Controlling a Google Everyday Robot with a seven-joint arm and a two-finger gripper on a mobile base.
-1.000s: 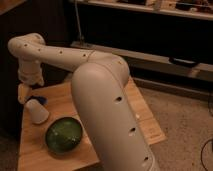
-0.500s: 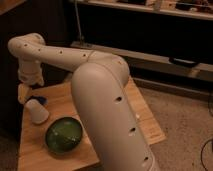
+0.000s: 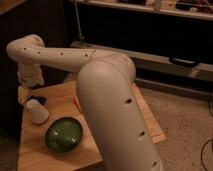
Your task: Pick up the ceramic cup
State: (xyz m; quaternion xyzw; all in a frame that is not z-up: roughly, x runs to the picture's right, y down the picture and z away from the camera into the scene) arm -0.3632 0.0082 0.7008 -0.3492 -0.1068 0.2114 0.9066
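The ceramic cup [image 3: 37, 111] is small, white and tapered, and sits on the left part of the wooden table [image 3: 55, 155]. My gripper [image 3: 25, 93] is at the end of the white arm, just above and left of the cup, near the table's far left corner. The arm's wrist is above it. A small blue object [image 3: 39, 99] lies right behind the cup, beside the gripper. The dark green glossy bowl [image 3: 64, 134] sits in front of and to the right of the cup.
My big white arm [image 3: 115, 110] crosses the middle of the view and hides the right part of the table. A dark wall with a low shelf [image 3: 165, 65] runs behind. Speckled floor [image 3: 185, 120] lies to the right.
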